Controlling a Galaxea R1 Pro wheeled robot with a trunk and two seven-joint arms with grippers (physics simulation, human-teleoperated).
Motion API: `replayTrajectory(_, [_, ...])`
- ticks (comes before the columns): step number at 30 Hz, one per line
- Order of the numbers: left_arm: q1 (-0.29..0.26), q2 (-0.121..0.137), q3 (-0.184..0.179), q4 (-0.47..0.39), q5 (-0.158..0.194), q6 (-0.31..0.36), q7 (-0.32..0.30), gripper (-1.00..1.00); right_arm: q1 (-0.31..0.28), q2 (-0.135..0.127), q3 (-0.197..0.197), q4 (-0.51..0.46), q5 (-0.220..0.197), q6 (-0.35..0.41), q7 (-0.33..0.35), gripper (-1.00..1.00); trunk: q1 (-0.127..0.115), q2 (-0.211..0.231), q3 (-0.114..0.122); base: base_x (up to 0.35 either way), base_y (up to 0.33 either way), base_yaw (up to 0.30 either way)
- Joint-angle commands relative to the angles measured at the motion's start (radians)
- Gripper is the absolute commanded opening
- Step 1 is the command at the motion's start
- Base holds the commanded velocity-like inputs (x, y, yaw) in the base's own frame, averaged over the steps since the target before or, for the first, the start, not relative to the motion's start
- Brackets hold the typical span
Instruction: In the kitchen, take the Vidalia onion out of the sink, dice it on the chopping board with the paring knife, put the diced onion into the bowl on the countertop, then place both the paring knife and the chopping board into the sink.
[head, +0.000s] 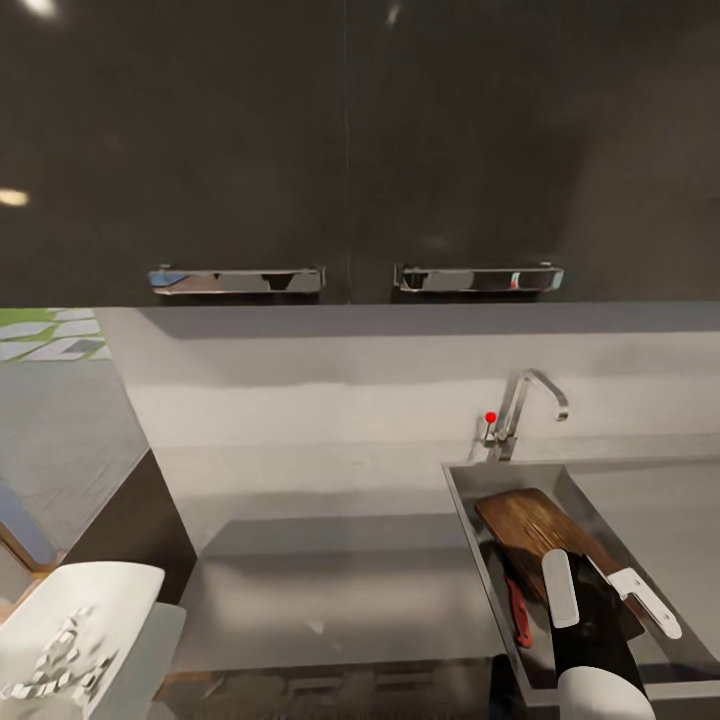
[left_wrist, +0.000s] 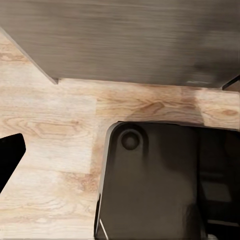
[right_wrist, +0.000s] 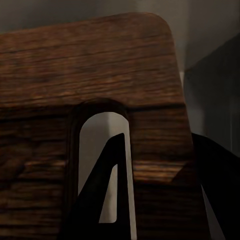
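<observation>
The dark wooden chopping board (head: 525, 520) lies tilted inside the grey sink (head: 462, 500), and its slotted end shows close up in the right wrist view (right_wrist: 100, 65). Beside it in the basin lies the paring knife (head: 520, 612), red handle toward me. My right gripper (head: 603, 597) holds the board's near end, one finger through the slot and the other past the outer edge. At lower left the white bowl (head: 110, 575) holds pale diced onion (head: 60, 650). One dark finger (left_wrist: 10, 160) of my left gripper shows above the floor, nothing held.
The grey countertop (head: 340, 590) stretches left of the sink. A chrome tap (head: 520, 410) with a red dot stands behind the basin. Dark wall cabinets (head: 350, 150) hang overhead. Wooden floor (left_wrist: 55, 125) and the robot's dark base (left_wrist: 150, 185) lie below the left arm.
</observation>
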Motion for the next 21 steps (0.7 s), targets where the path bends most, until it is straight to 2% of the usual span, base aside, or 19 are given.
replayTrajectory(1, [0.0,-0.001,0.009,-0.002,-0.008,-0.001,-0.006,1.0,-0.001,0.001,-0.001,-0.002,0.001,0.01,-0.002,-1.0,0.001,-0.002,-0.004,0.0,0.0,0.0])
replayTrajectory(21, [0.0,-0.001,0.008,-0.001,-0.008,-0.001,-0.006,1.0,-0.001,0.001,-0.001,-0.002,0.001,0.011,-0.002,-1.0,0.001,-0.002,-0.036,0.0,0.0,0.0])
